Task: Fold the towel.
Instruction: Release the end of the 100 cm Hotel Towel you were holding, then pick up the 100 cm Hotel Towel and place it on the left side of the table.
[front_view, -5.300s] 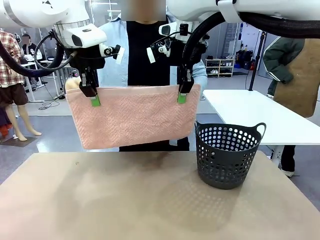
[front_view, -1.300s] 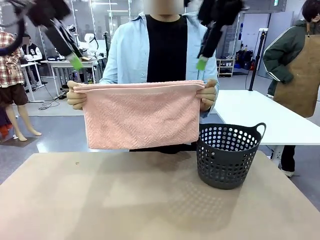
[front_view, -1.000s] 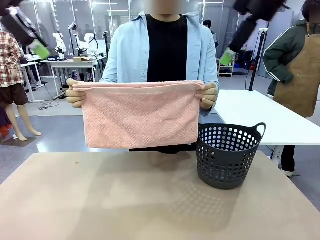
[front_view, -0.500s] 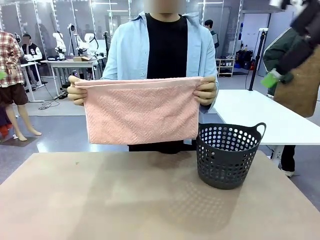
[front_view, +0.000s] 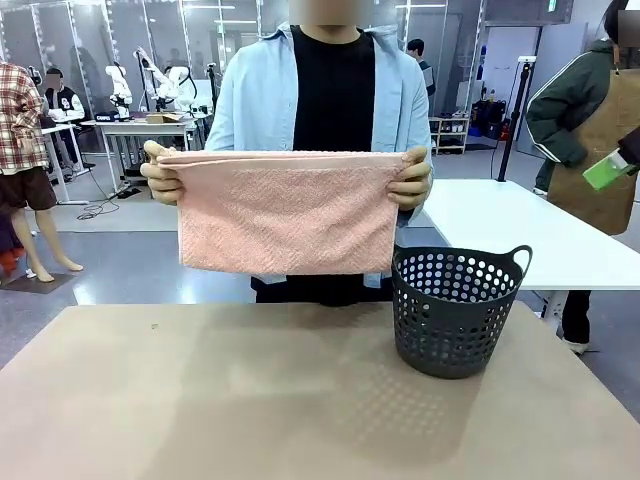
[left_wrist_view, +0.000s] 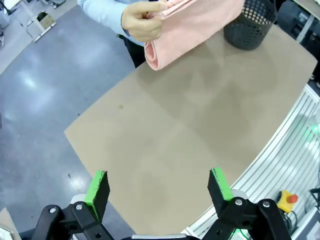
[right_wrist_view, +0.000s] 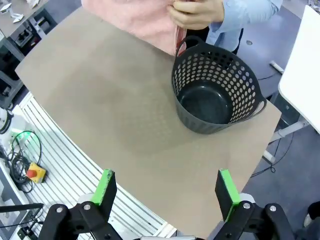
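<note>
towel (front_view: 285, 215) in person's hands (front_view: 412, 182), l gripper (left_wrist_view: 157, 175) + r gripper (right_wrist_view: 165, 175) jaws wide, empty

1. Basket (front_view: 458, 312): dark grey plastic, perforated wall, two loop handles; upright at centre right of the front view.
2. Table (front_view: 200, 400): tan top, fills the lower frame, carries the basket.
3. White table (front_view: 520, 235): right middle, behind the basket.
4. Bystander (front_view: 585, 150): green jacket, brown apron; right edge.
5. Yellow box (right_wrist_view: 33, 173): red button (cables beside it); left edge of the right wrist view.

Tan table (front_view: 200, 400); dark perforated basket (front_view: 455, 320) upright, empty, right far side.
</note>
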